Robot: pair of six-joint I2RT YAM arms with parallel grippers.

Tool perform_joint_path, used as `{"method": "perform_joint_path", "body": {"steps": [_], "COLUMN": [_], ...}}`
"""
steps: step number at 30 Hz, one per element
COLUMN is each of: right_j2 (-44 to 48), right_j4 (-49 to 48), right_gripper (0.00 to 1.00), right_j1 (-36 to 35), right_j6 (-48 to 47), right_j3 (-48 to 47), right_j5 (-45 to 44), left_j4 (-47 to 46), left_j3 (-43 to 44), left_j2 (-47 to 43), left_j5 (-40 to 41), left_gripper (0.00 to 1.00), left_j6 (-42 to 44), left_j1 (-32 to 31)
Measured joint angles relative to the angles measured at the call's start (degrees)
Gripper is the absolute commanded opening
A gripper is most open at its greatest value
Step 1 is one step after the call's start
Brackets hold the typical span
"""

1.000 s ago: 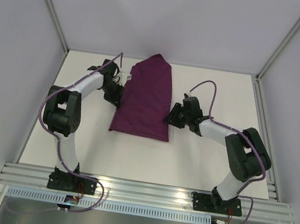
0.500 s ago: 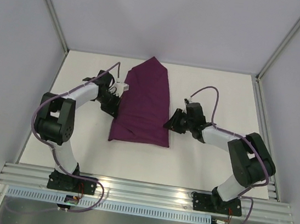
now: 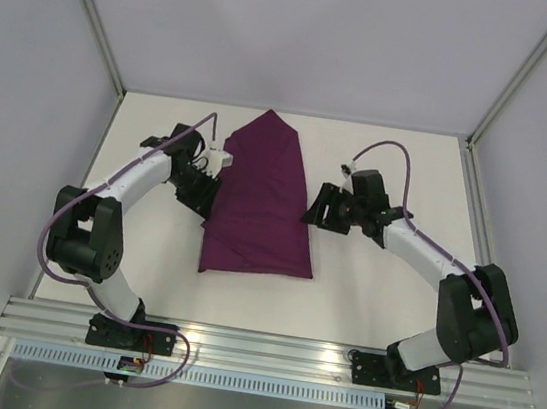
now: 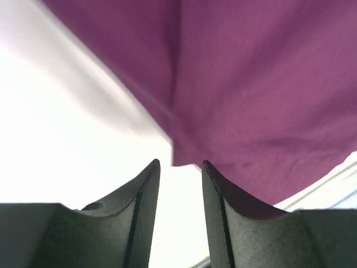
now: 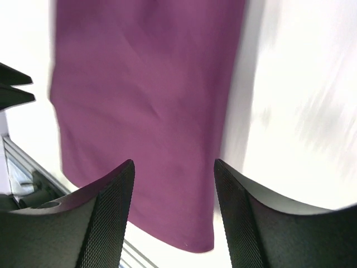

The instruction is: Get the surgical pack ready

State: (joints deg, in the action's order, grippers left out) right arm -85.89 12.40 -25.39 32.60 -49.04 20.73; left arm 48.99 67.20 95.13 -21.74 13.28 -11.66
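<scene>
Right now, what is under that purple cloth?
The cloth lies folded on the white table, which shows all around it. Nothing pokes out. Anything inside or beneath is covered, so I cannot tell.

The left arm (image 3: 137, 171) reached forward, wrist bent, so that the left gripper (image 3: 202, 188) pointed inward and back toward the bases, its fingers (image 4: 142, 223) a narrow gap apart. The right arm (image 3: 419, 246) stretched forward and inward, the right gripper (image 3: 317, 214) facing the left one, its fingers (image 5: 106, 223) spread wide, gripping nothing
</scene>
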Motion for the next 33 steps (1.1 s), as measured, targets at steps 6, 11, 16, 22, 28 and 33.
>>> {"method": "perform_joint_path", "body": {"steps": [6, 11, 16, 22, 28, 33], "right_j2": [-4.5, -17.4, -29.9, -37.7, -39.1, -39.7], "right_j4": [2.8, 1.5, -0.2, -0.8, -2.7, -2.2], "right_gripper": [0.19, 0.0, 0.0, 0.0, 0.0, 0.01], "right_j1": [1.8, 2.3, 3.5, 4.4, 5.5, 6.1], "right_j6": [-5.7, -6.6, -4.3, -1.3, 1.5, 3.7], "right_j3": [-17.5, -27.9, -29.4, -31.2, -32.4, -35.9], "right_j5": [-1.1, 2.9, 8.5, 11.5, 12.0, 11.9], "left_j4": [-0.6, -1.1, 0.8, 1.8, 4.9, 6.5], "left_j3": [14.4, 22.4, 25.3, 30.7, 35.2, 36.6], "left_j2": [-0.3, 6.7, 18.3, 29.9, 33.3, 33.3], "left_j5": [2.6, -1.5, -3.1, -0.3, -0.3, -0.2], "left_gripper": [0.37, 0.34, 0.23, 0.23, 0.23, 0.25], "left_j6": [-0.6, -0.9, -1.0, -2.0, -2.5, -2.6], "left_j1": [0.0, -1.1, -3.6, 1.4, 3.0, 2.6]}}
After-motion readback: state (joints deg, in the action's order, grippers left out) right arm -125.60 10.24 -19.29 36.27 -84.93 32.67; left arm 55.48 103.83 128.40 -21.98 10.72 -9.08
